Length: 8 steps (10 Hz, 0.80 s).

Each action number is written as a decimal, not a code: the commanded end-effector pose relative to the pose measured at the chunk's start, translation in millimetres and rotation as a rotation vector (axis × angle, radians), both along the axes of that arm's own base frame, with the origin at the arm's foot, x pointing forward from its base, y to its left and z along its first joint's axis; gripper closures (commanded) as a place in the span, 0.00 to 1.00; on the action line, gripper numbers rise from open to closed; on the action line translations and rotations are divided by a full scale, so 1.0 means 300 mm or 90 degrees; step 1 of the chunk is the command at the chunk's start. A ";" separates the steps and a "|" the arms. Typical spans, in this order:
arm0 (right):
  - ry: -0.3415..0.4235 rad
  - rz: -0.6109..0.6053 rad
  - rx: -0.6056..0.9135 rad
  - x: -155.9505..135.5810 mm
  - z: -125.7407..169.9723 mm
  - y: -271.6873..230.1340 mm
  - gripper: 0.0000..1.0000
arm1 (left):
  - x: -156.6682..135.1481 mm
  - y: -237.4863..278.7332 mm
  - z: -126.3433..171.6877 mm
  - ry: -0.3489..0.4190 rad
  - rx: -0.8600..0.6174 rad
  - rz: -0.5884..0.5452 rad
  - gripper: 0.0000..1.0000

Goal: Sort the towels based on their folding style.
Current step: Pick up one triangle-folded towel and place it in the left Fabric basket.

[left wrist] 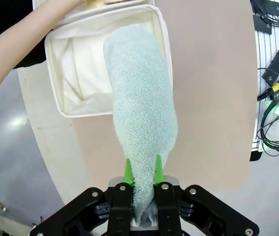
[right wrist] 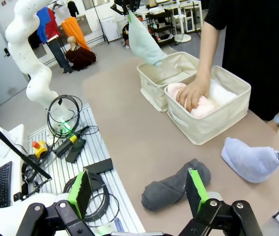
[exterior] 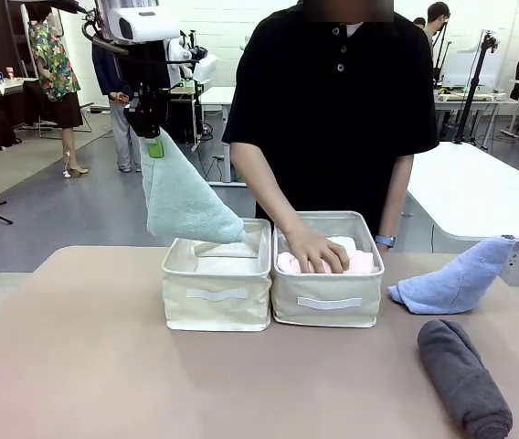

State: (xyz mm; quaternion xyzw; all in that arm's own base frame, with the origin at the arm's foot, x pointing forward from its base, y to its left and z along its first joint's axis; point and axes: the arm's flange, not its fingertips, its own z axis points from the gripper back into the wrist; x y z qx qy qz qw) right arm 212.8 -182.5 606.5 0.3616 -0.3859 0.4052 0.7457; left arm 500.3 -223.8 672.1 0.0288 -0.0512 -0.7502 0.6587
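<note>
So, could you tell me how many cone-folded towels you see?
2. The pale teal-green terry cone is held by the left gripper over a cream fabric bin; the light blue terry cone lies on the table right of both bins. Others may be hidden.

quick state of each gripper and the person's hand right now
Left gripper: shut on the teal towel, over the left bin.
Right gripper: open, empty.
Person's hand: inside the right bin, on the pink towel.

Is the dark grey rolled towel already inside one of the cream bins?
No, the dark grey rolled towel lies on the table, well clear of the nearest cream bin.
</note>
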 end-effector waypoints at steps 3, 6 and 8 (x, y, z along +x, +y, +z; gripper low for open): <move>-0.015 0.005 0.010 0.003 0.006 -0.001 0.00 | 0.123 -0.081 -0.112 0.010 -0.008 0.014 0.84; -0.015 0.005 0.010 0.003 0.006 -0.001 0.00 | 0.214 -0.123 -0.234 0.042 -0.003 0.024 0.84; -0.015 0.005 0.010 0.003 0.006 -0.001 0.00 | 0.250 -0.127 -0.308 0.050 0.007 0.020 0.84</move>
